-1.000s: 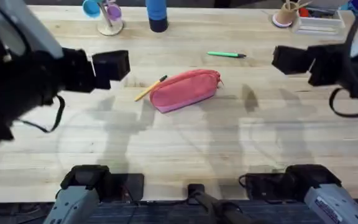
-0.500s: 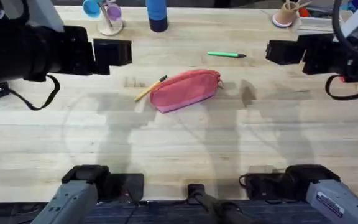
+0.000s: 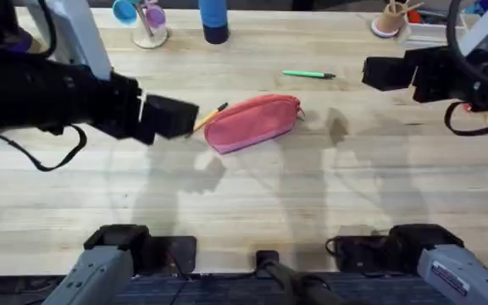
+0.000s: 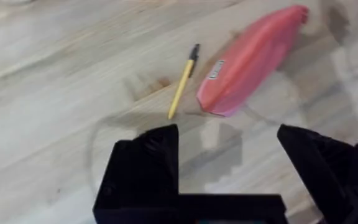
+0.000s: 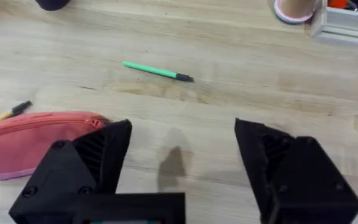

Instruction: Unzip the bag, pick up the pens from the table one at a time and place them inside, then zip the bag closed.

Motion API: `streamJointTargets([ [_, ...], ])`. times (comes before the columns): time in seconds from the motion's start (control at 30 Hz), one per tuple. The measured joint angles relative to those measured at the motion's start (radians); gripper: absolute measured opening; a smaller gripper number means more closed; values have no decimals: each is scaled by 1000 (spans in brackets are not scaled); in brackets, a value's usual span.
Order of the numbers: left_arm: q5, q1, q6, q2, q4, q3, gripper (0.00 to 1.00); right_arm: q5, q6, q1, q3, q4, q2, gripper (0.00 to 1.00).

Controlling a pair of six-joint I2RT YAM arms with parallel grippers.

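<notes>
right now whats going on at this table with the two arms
Two robot arms hang over the table, and neither holds anything. The left gripper, jaws open, hovers near the yellow pen and the pink bag, which looks zipped shut. The right gripper, jaws open too, is off to the bag's right, with the green pen lying on the wood beyond it. Both pens are outside the bag.

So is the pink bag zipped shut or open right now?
Looks shut: the bag lies flat on the table with no gap along its top, and both pens lie outside it.
</notes>
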Motion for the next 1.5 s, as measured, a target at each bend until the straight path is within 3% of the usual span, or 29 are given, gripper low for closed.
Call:
streamJointTargets([
  [0.2, 124, 0, 233, 0, -23, 0, 993, 0, -6, 0, 0, 0, 0, 996],
  [0.37, 157, 0, 340, 0, -23, 0, 993, 0, -18, 0, 0, 0, 0, 996],
  [0.57, 171, 0, 381, 0, -23, 0, 993, 0, -22, 0, 0, 0, 0, 996],
  [1.0, 148, 0, 400, 8, -34, 0, 994, 0, -22, 0, 0, 0, 0, 996],
  [1.13, 118, 0, 417, 107, -4, 0, 995, 0, -34, 0, 0, 0, 0, 996],
  [1.5, 130, 0, 499, 353, 36, 0, 995, 0, -51, 0, 0, 0, 0, 996],
])
